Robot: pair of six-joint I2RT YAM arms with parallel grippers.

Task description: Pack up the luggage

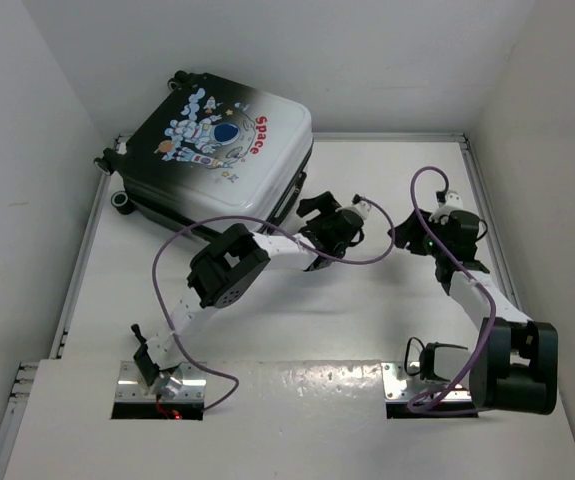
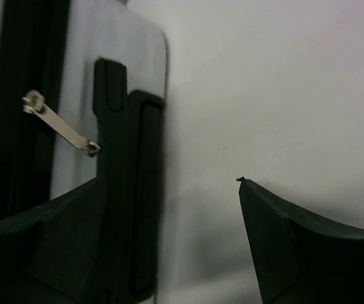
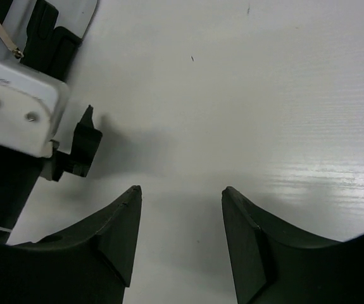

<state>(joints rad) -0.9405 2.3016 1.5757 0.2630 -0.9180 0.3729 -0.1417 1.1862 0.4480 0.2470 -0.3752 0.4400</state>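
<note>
The left gripper (image 2: 169, 185) has its jaws spread wide with the luggage's edge and black handle showing between them on the left and bare table (image 2: 283, 95) on the right. The luggage (image 1: 217, 150) lies shut, astronaut print up, just ahead of those jaws and off to their left, with its side wall facing them. Seen from the left wrist, the left finger (image 2: 49, 240) overlaps the lower end of the black handle (image 2: 145, 209) on that wall, though I cannot tell whether the two are touching. The right finger (image 2: 308, 247) stands over the table, clear of the case. A silver zip pull (image 2: 61, 126) lies slantwise against the shell, ahead of the left finger and to the left of the handle. The right gripper (image 3: 182, 190) also has its jaws parted, more narrowly, and holds nothing, with only white table between and ahead of them. To the left of its left finger sits the white box (image 3: 17, 104) on the left wrist, and a corner of the luggage shows beyond that.
</note>
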